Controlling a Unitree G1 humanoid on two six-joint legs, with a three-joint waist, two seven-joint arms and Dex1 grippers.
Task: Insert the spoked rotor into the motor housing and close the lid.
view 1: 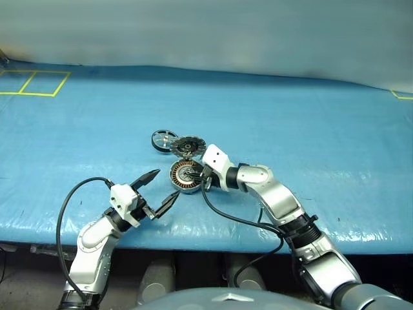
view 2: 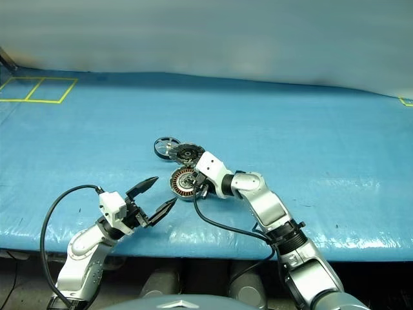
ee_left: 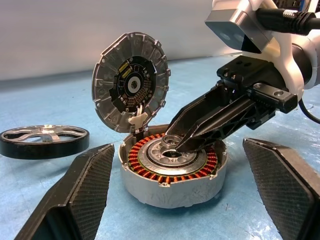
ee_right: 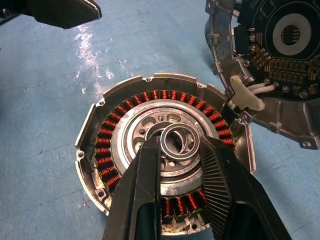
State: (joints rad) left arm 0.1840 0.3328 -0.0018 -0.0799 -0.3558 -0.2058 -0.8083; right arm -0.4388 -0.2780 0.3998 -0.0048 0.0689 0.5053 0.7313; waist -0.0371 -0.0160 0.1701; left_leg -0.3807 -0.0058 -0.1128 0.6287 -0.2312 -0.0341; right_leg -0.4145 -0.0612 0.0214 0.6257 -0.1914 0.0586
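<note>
Head views gave us the layout on the blue table cover point(view 1: 310, 116), which we place around the motor housing point(view 1: 186, 176). To its left, near the table's front edge, our left gripper point(view 1: 158, 190) hovered with its black fingers spread wide and empty, tips aimed at the housing but apart from it. Behind the housing and a little left lay the spoked rotor point(view 1: 164, 139), flat on the cover, untouched. The housing itself sat open, copper windings exposed, and the lid point(view 1: 187, 146) stood upright on its hinge at the far rim, dark segmented face toward us. From the right, our right gripper point(view 1: 202, 174) reached over the housing; in its wrist view the jaws pinched a small metal ring point(ee_right: 179, 141) above the silver centre. We judged the task barely begun: rotor still outside, lid still up, insertion and closing both remaining.
</note>
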